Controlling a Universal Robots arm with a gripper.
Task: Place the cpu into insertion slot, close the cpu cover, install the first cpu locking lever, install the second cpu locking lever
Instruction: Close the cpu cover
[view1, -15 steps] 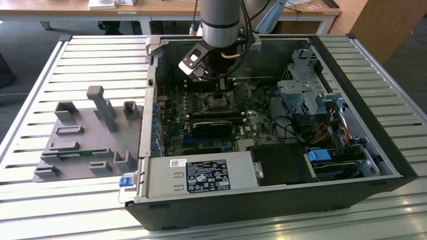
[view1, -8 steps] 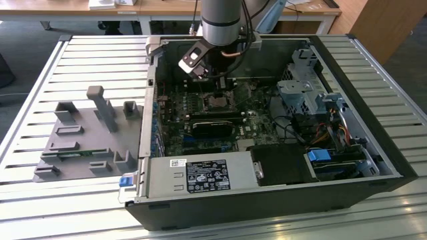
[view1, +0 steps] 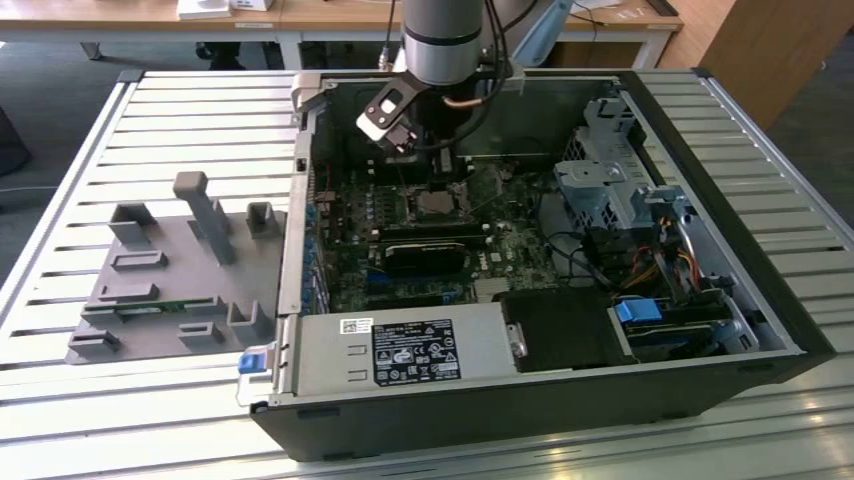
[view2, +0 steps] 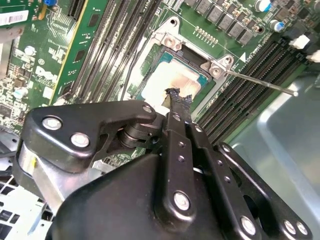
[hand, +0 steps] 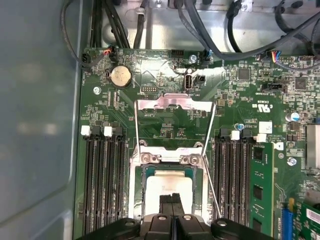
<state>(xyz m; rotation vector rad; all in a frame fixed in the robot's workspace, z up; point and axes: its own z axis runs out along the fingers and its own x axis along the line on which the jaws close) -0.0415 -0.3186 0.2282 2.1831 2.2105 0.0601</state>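
The cpu (hand: 167, 187), a flat square chip with a silver-grey top, lies in the insertion slot (hand: 149, 172) on the green motherboard; it shows in both wrist views (view2: 167, 80). The cpu cover (hand: 150, 103), a thin silver frame with a square window, is swung back open beyond the slot. A thin locking lever rod (view2: 260, 82) sticks out free at one side of the socket (hand: 211, 190). My gripper (view2: 178, 96) is shut with nothing between its fingers, and its black tips sit right over the chip's top. In the exterior view the gripper (view1: 430, 172) hangs just above the slot (view1: 434, 205).
The open computer case (view1: 787, 330) lies on a slatted metal table. A row of memory slots with an upright memory module sits just in front of the socket, a power supply (view1: 400, 352) nearer still, and a drive cage (view1: 607, 180) on the exterior view's right. A grey fixture tray (view1: 174, 270) lies on the left.
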